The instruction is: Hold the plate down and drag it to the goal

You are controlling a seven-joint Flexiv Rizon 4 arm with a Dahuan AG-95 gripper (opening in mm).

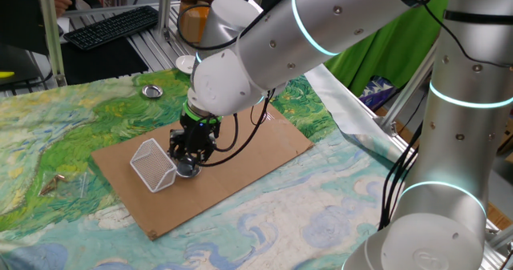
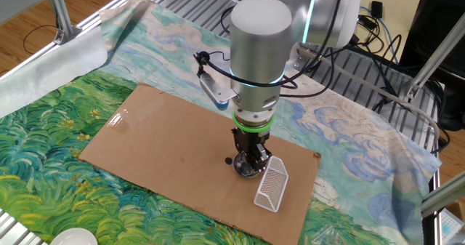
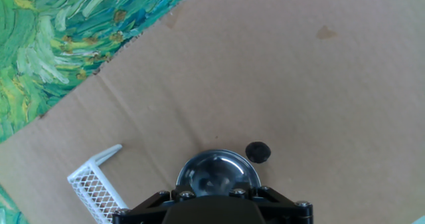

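Steel plate (image 3: 216, 174) half-hidden under tool (image 3: 216, 207)

Two steel dishes are counted: one plate (image 1: 188, 170) just beside the basket (image 1: 154, 164), and one dish (image 1: 151, 90) well apart from the basket, on the cloth (image 1: 48, 134). One basket is seen. One white dish (image 2: 73, 237) is seen far from the basket. One cardboard sheet (image 1: 264, 142) is counted under the basket, one black dot (image 3: 257, 151) near it, and one keyboard (image 1: 112, 26) far behind.
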